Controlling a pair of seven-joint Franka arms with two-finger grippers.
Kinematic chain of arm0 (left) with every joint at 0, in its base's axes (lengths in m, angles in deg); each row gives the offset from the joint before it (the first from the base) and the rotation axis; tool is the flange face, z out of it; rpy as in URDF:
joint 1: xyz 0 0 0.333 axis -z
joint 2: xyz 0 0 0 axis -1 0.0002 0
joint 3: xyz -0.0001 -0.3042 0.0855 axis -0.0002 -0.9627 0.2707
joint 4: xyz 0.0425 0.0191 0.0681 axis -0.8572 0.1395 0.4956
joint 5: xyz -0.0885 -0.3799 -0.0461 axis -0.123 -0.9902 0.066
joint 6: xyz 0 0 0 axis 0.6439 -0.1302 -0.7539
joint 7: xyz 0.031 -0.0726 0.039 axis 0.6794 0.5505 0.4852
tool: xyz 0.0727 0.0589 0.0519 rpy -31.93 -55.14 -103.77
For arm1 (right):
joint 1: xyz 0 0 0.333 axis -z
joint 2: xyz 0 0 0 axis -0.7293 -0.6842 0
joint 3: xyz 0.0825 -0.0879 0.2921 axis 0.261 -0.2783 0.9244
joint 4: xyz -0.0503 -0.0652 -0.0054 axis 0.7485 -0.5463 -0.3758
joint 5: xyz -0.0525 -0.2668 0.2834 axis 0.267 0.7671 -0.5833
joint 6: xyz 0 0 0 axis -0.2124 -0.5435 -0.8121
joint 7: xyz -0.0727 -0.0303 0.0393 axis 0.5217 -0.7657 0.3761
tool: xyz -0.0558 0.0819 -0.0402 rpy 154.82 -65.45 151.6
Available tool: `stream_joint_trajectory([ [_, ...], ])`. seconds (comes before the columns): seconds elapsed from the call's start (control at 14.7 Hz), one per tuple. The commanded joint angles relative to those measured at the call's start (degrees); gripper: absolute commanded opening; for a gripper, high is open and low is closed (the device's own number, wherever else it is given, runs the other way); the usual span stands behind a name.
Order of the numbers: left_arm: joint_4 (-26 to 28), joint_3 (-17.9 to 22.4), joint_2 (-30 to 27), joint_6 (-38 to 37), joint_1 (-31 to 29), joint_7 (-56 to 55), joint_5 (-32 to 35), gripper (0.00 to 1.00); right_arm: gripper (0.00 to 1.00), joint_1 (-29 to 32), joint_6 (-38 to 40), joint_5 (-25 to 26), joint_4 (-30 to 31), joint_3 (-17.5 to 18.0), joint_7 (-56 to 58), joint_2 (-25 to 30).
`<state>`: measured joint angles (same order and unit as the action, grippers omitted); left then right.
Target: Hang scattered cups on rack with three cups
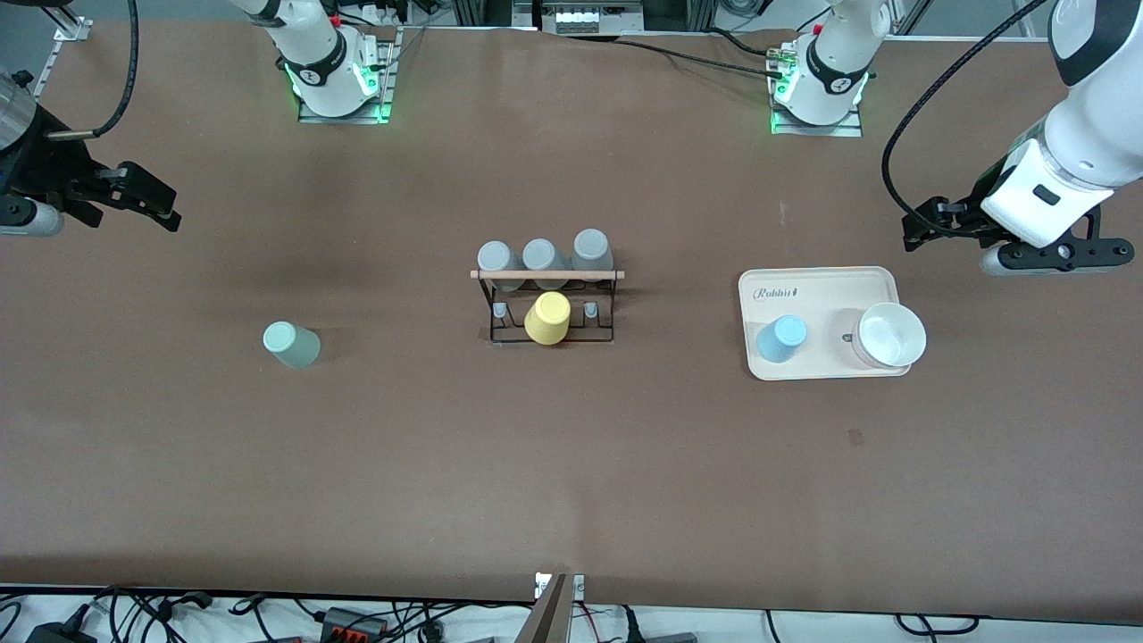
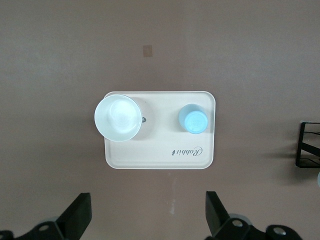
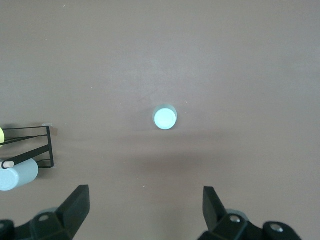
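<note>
While the rack (image 1: 546,304) at mid-table already carries three grey cups (image 1: 541,257) and a yellow cup (image 1: 547,319), both scattered cups remain unhung, so nothing seems done yet. The light blue cup (image 1: 782,338) sits on the cream tray (image 1: 821,282); the mint-green cup (image 1: 291,345) stands toward the right arm's end. The left gripper (image 2: 148,220) hovers over the tray's edge, the right gripper (image 3: 146,215) over bare table near the mint-green cup, jaws wide apart, empty.

Left arm: raised at its own end of the counter, waiting.
Left claw (image 1: 929,225): fingers spread wide, empty.
Right arm: raised at its end.
Right claw (image 1: 147,201): fingers apart, empty.
</note>
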<state>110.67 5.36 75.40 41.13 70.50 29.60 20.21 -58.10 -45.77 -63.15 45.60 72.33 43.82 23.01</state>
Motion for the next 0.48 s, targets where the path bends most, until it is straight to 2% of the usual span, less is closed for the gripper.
stream_joint_trajectory([
  [0.0,-0.5,-0.1,-0.5,-1.0,-0.6,-0.2,-1.3,1.0,1.0,0.5,-0.8,0.2,0.9,0.4,-0.8,0.7],
  [0.34,-0.5,-0.1,0.6,-0.7,-0.5,-0.2,-1.3,1.0,1.0,0.3,-0.6,0.4,0.5,0.4,-0.3,0.1],
  [0.41,-0.6,-0.6,2.3,-0.7,0.0,-0.2,-0.8,1.0,1.0,0.2,-0.6,0.5,0.4,0.4,-0.3,0.1],
])
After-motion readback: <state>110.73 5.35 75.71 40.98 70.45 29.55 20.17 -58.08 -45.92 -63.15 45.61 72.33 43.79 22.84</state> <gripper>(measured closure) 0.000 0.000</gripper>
